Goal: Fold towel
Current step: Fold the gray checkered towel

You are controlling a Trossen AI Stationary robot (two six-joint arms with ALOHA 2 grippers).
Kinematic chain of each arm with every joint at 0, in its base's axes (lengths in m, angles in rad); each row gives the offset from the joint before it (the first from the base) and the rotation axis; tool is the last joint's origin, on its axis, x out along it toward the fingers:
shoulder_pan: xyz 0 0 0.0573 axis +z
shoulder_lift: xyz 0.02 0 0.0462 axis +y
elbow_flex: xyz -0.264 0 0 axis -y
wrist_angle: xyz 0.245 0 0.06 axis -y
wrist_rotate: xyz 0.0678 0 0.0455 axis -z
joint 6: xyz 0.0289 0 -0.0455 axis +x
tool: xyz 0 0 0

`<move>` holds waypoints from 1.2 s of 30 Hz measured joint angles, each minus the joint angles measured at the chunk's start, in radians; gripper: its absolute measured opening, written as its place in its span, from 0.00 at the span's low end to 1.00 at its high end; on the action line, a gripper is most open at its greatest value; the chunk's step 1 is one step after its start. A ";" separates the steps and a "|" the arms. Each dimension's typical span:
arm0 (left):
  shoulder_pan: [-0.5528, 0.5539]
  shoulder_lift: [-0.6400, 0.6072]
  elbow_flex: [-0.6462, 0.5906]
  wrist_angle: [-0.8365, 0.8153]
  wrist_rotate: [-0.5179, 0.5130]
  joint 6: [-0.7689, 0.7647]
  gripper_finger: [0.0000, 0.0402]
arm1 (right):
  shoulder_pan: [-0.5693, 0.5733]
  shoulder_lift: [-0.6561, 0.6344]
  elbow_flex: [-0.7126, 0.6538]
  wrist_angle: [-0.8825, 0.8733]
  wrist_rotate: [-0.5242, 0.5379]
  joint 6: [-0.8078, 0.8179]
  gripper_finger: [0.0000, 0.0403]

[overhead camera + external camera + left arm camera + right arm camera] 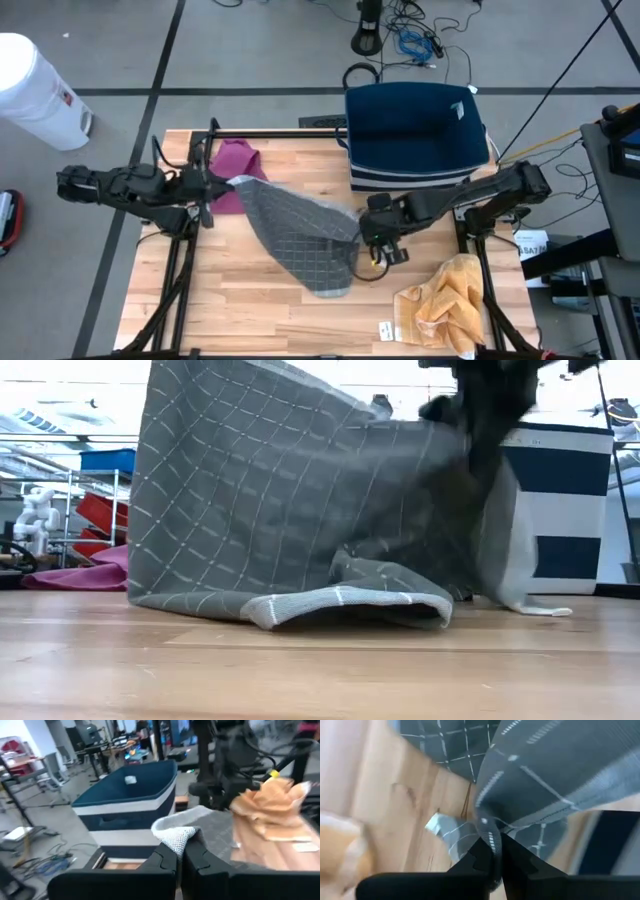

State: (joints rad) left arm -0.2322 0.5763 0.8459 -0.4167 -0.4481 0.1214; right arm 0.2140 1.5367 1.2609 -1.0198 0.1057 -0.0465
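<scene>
Fingers of the left gripper [180,854] are pinched together on one corner of the grey checked towel [300,235], and the right gripper [495,851] is likewise clamped on another edge of it, so the cloth hangs lifted between the two arms above the middle of the wooden table [230,310], its lower hem trailing on the boards. Behind it lie a magenta cloth [237,165] and a navy-and-white bin [415,130]; a tan towel [445,305] sits crumpled near the front right corner.
</scene>
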 joint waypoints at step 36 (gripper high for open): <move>-0.007 0.080 0.103 -0.009 -0.350 0.070 0.00 | 0.220 -0.001 -0.508 0.789 0.119 0.297 0.38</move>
State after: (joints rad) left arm -0.2390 0.6561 0.9489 -0.4258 -0.7978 0.1912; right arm 0.4342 1.5352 0.7532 -0.2311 0.2251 0.2501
